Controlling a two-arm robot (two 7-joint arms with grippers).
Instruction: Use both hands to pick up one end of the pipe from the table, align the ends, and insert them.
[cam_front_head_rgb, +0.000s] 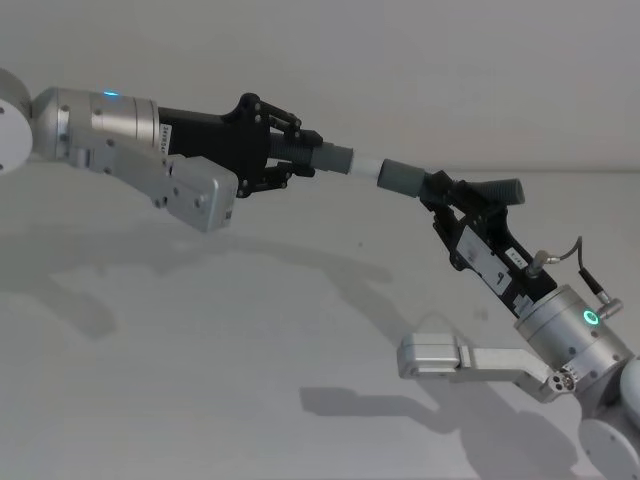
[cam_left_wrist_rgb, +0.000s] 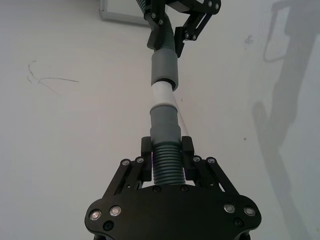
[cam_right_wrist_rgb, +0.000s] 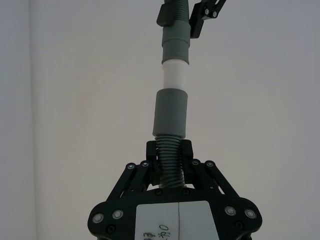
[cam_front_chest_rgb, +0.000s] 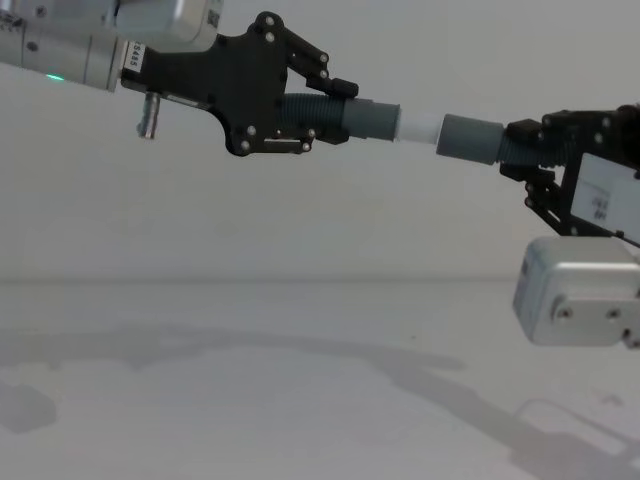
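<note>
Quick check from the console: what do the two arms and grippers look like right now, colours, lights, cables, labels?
Both arms are silver cylinders ending in black multi-link grippers with small silver screws. The left gripper sits on an arm with a blue-lit spot and a printed number strip. The right gripper carries a white label with handwriting, a thin grey cable looping off its wrist, and a green glowing ring.

Your left arm reaches in from 9 o'clock in the head view, held high, its wrist roughly level and pointing toward 3 o'clock. Your left gripper (cam_front_head_rgb: 292, 152) has its fingers (cam_left_wrist_rgb: 146, 150) clamped on the ribbed body of a hose piece (cam_front_head_rgb: 325, 155). Your right arm comes up from 5 o'clock, forearm angled toward 10 o'clock, a green ring lit on the wrist. Your right gripper (cam_front_head_rgb: 452, 200) is closed on the other hose piece (cam_front_head_rgb: 405, 177), fingers (cam_right_wrist_rgb: 186, 150) pinching its ribs.
</note>
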